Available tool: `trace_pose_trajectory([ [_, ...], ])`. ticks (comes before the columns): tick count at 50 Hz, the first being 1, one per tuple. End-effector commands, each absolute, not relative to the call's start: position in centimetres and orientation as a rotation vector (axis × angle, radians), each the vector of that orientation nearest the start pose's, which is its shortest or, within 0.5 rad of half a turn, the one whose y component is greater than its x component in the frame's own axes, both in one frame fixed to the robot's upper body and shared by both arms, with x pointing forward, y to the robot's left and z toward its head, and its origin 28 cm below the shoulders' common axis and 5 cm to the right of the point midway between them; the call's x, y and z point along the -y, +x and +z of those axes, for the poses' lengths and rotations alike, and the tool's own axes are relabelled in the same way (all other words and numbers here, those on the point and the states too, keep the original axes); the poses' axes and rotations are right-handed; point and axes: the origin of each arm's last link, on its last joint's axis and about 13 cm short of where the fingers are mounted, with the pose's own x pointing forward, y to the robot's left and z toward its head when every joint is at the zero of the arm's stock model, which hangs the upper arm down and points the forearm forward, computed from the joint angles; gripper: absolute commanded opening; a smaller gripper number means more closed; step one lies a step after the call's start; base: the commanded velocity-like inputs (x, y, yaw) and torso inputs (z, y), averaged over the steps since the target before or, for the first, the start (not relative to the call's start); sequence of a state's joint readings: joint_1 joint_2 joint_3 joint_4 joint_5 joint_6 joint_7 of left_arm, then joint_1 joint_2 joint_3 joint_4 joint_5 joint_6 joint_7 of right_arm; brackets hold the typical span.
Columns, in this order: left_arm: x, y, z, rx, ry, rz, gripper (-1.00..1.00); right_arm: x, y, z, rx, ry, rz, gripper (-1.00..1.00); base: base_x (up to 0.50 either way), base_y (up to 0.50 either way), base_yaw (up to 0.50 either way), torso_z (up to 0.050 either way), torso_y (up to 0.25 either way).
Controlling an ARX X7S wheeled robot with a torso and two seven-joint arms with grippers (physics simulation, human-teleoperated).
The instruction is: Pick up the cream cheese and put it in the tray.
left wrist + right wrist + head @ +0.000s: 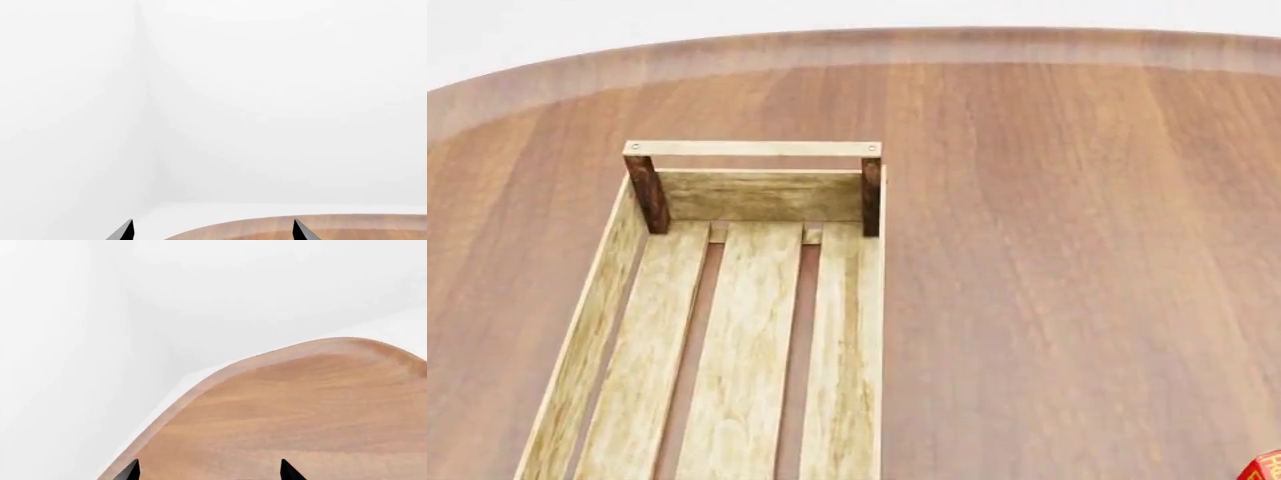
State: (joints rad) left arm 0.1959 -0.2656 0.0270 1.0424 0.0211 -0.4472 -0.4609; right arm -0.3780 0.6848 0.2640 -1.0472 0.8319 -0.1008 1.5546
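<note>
The tray (747,190), a long light-wood slatted crate with dark brown corner posts and a rail handle at its far end, lies on the table at the left of the head view, and nothing lies in the part that shows. The cream cheese is out of view. Neither gripper shows in the head view. My left gripper (212,231) is open and empty, with only its two dark fingertips (124,231) in view above the table's edge. My right gripper (208,471) is open and empty, with its fingertips (288,471) above bare table.
A round brown wooden table (1068,250) fills the head view, its far edge (961,45) curving against a white background. A red-orange box corner (1265,466) shows at the bottom right. The table's curved edge shows in both wrist views (300,222) (200,390).
</note>
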Motion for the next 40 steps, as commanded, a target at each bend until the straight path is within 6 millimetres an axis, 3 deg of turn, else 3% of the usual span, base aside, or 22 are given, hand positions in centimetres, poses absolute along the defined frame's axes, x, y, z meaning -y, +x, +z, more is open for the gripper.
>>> trace_pose_trajectory([
  [1,-22.9,13.7,15.5,0.428,0.179,0.350,1.00,16.3,10.7,20.2,0.404,0.645,-1.155,1.00,0.00,0.00,0.00,0.000,0.000],
  [8,-23.0,13.7,15.5,0.428,0.180,0.351,1.00,16.3,10.6,20.1,0.383,0.661,-1.179,1.00,0.00,0.00,0.00,0.000,0.000],
  [22,-22.9,13.8,15.4,0.427,0.181,0.353,1.00,16.7,11.2,19.2,0.118,0.639,-1.320,1.00,0.00,0.00,0.00,0.000,0.000],
  [40,-22.9,13.8,15.4,0.426,0.184,0.354,1.00,16.6,11.7,19.1,-0.011,0.657,-1.275,1.00,0.00,0.00,0.00,0.000,0.000],
])
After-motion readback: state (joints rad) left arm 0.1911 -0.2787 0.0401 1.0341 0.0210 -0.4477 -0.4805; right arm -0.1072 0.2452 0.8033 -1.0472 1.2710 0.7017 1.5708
